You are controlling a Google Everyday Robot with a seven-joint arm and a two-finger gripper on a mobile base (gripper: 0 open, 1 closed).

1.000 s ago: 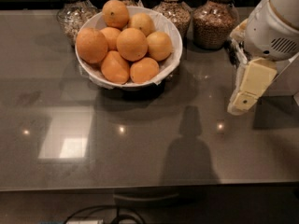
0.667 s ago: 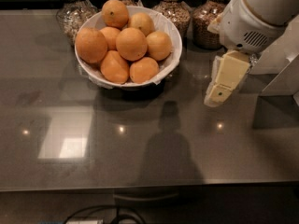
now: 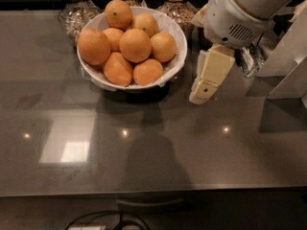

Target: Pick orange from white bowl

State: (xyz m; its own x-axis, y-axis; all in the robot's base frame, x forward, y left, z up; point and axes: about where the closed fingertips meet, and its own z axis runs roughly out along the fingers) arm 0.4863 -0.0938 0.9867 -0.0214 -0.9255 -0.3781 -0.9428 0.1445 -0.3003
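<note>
The white bowl [image 3: 175, 37] with a crinkled liner stands at the back of the dark table and holds several oranges. A large, evenly bright orange [image 3: 135, 45] lies on top in the middle of the pile, and another large one [image 3: 94, 47] lies at the left. An orange with a dark stem dot [image 3: 118, 13] is at the back, with a paler one [image 3: 145, 24] beside it. My gripper [image 3: 205, 86] hangs from the white arm just right of the bowl. It points down, is above the bowl's rim, and holds nothing.
Glass jars of grain [image 3: 74, 13] stand behind the bowl, another [image 3: 175, 6] at the back right. A pale grey slanted structure [image 3: 288, 56] stands at the right edge. The dark glossy table [image 3: 144, 147] stretches toward me, and cables [image 3: 105, 222] lie below its front edge.
My arm and gripper have moved left, from the table's right side to right next to the bowl. The bowl and the oranges have not shifted.
</note>
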